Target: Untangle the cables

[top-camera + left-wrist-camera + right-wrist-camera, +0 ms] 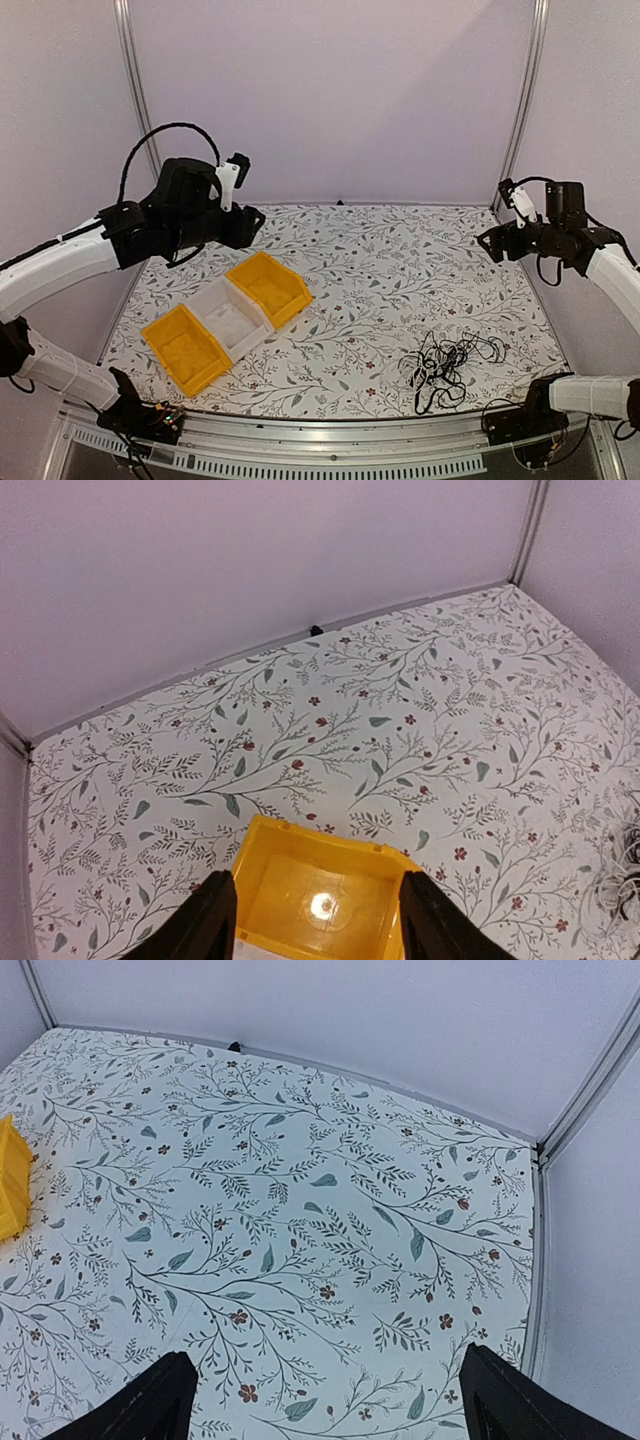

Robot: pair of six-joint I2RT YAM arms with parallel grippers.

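The cables (445, 362) lie in one tangled heap of thin black cords on the flowered table near its front right edge. A bit of the heap shows at the right edge of the left wrist view (625, 875). My left gripper (244, 226) is held high over the back left of the table, open and empty, above a yellow bin (300, 832); its jaws are a little over halfway apart (318, 918) and still opening. My right gripper (492, 243) is held high at the right side, open and empty (325, 1405), far behind the heap. The right wrist view shows no cables.
Three open bins stand in a diagonal row at the left: a yellow one (268, 287), a white one (232, 318) and a yellow one (186, 347). White walls and metal posts close in the table. A yellow bin corner (8, 1180) shows in the right wrist view.
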